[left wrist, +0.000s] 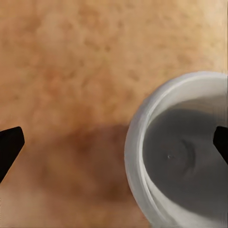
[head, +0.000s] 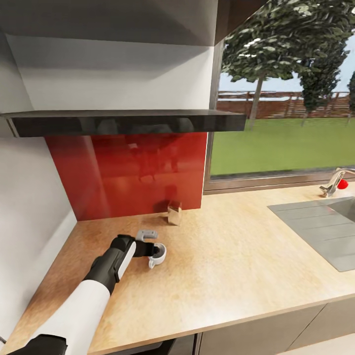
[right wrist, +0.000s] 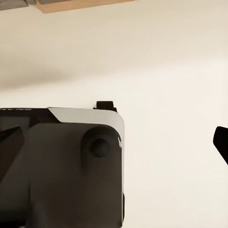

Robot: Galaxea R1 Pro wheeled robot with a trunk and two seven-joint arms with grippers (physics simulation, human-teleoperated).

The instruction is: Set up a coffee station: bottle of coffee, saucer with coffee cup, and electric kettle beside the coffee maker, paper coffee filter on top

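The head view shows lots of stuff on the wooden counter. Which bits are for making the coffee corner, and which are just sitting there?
For the job:
- coffee cup, white, on the counter
- left gripper, open, its fingers either side of the cup's rim

Just there:
- small shiny block by the red wall panel
- sink
- tap
- window

The cup (head: pixel 159 253) is white, grey inside. It sits on a mottled orange-brown counter (head: pixel 236 246). Behind the cup, the wall panel (head: pixel 133 172) is shiny red.
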